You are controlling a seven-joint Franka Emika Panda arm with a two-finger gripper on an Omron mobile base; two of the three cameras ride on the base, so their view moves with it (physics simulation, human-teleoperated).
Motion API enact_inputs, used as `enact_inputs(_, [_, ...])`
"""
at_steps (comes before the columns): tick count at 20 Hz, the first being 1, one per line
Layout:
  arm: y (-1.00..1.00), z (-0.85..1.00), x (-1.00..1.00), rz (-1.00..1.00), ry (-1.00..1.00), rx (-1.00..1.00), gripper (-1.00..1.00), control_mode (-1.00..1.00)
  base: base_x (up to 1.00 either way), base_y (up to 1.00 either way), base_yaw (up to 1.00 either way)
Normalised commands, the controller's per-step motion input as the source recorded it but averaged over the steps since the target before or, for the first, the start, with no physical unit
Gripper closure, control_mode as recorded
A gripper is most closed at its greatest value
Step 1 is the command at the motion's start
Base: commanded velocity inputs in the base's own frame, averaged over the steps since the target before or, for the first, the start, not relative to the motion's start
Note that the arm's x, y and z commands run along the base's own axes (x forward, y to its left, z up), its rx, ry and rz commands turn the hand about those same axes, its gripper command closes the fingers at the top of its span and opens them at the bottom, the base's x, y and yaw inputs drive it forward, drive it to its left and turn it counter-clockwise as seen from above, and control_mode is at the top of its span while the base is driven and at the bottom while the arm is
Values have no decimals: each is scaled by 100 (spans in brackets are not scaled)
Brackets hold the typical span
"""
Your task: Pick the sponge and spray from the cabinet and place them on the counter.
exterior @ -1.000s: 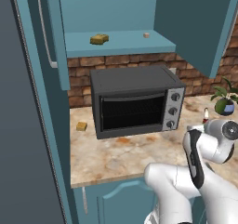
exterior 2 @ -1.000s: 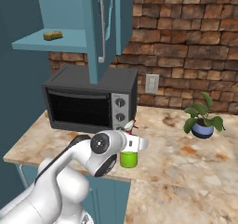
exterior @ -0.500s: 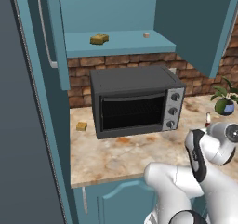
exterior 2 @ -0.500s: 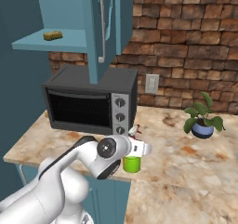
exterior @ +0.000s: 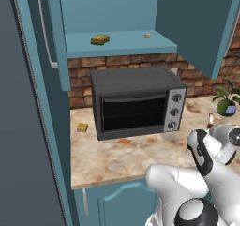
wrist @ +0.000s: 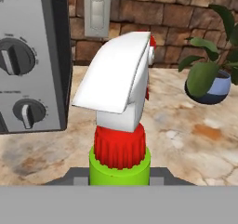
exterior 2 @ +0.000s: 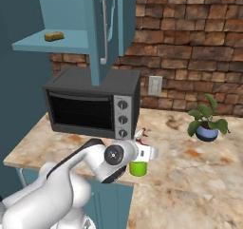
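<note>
fingers (exterior 2: pixel 138 162) pinched the small green spray bottle (exterior 2: pixel 138 166) over the beige marbled counter (exterior 2: pixel 199 168); mustard-yellow flat sponge (exterior: pixel 100 39) remained on the teal cabinet shelf (exterior: pixel 123 44) at eleven o'clock.

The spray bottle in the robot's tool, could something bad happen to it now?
Maybe. The tool grips the spray low over the counter, near its front edge; let go tilted, the narrow bottle might tip or roll off. The toaster oven stands close beside it, so a sideways swing could knock its knobs. The sponge lies up on the cabinet shelf; reaching up for it, the arm might bump the open door.
</note>
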Motion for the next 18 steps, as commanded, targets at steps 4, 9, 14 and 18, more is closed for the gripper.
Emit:
enact_inputs(4, [-3, -19, 16, 0, -2, 0, 100, -100, 0, 0, 0])
enact_inputs(9, [-2, -23, 13, 0, -1, 0, 100, -100, 0, 0, 0])
enact_inputs(14, [0, -24, 14, 0, 0, 0, 100, -100, 0, 0, 0])
enact_inputs(18, [0, -24, 17, 0, -1, -1, 100, -100, 0, 0, 0])
